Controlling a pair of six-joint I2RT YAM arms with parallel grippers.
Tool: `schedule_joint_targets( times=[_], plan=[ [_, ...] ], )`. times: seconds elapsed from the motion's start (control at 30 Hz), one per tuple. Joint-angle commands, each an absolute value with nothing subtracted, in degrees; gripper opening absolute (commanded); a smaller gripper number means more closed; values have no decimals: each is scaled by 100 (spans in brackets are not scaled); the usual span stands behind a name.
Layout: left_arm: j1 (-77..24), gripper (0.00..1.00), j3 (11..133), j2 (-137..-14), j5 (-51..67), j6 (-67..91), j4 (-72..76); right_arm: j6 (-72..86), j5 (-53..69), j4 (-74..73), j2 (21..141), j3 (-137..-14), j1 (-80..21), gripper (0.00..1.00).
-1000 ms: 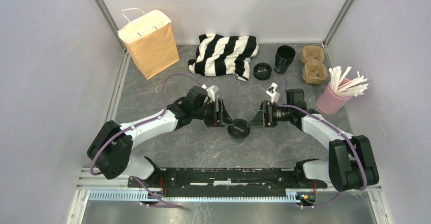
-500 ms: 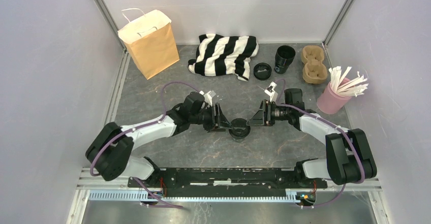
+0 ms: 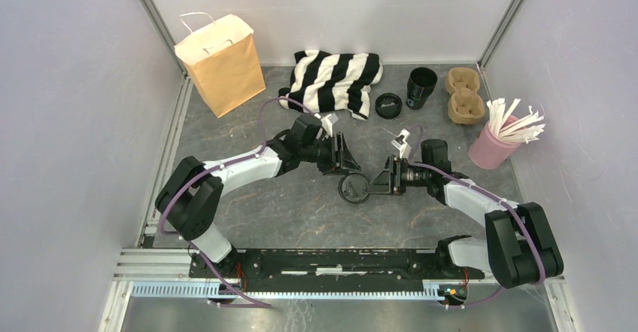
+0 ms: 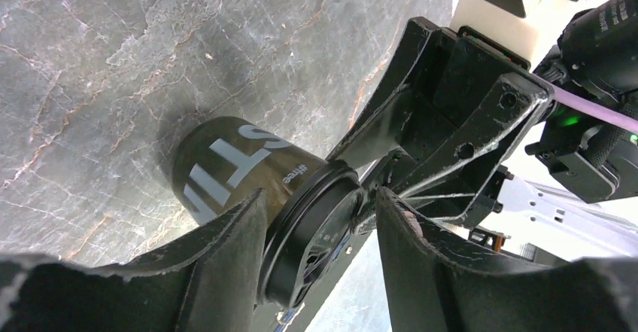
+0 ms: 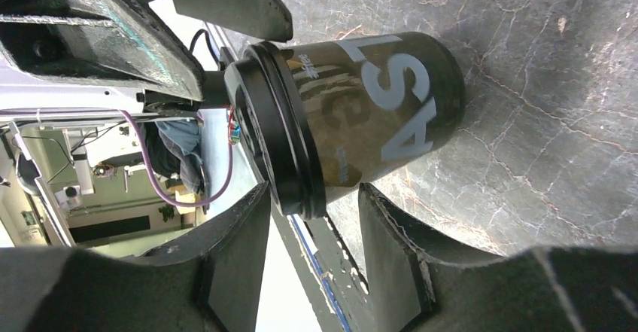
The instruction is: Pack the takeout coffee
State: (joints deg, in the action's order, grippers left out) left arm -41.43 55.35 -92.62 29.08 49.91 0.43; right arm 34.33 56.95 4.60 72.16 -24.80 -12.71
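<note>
The takeout coffee (image 3: 353, 189), a black cup with a round black lid, stands upright mid-table between my two grippers. It also shows in the left wrist view (image 4: 226, 174) and the right wrist view (image 5: 376, 106). My left gripper (image 3: 347, 170) is just behind it. In the left wrist view that gripper (image 4: 320, 196) is open with its fingers either side of the lid. My right gripper (image 3: 376, 185) is at the cup's right. In the right wrist view it (image 5: 314, 189) is open with the lid's rim just between its fingertips. Neither is closed on the cup.
A brown paper bag (image 3: 222, 65) stands at the back left. A striped cloth (image 3: 335, 80) lies at the back middle. A loose black lid (image 3: 388, 105), a lidless black cup (image 3: 421, 85), cardboard cup carriers (image 3: 464, 95) and a pink cup of stirrers (image 3: 493, 147) are at the back right.
My left arm has swung back and to the right, so its gripper went from the cup's left to behind it. My right gripper moved slightly. The cup barely shifted.
</note>
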Motion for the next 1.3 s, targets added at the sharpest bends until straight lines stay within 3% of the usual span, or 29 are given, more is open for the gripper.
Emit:
schedule_joint_targets(
  times=[0.0,0.27,0.53,0.77,0.87,1.03,1.27],
  plan=[
    [-4122,64,5934,-9367,2793,4317,-667,3531,5733,753,7100,-2464,-1304,53],
    [-3977,79,5736,-9061,2603,4279,-856,3288,5651,562,7539,-2921,-1225,62],
    [-3951,81,5983,-9193,2570,4276,-949,3173,5547,492,7808,-3033,-1185,60],
    [-3742,81,5570,-8470,2251,4343,-1069,3263,5537,647,8030,-3110,-1137,58],
    [-3588,77,5074,-8102,2530,4733,-647,3286,5550,715,8143,-3153,-1111,57],
    [-3560,57,4455,-8177,3101,5495,396,3299,5622,782,8263,-3173,-1073,57],
    [-3560,47,4265,-8361,3212,5863,879,3313,5656,817,8302,-3182,-1032,57]
  ],
)
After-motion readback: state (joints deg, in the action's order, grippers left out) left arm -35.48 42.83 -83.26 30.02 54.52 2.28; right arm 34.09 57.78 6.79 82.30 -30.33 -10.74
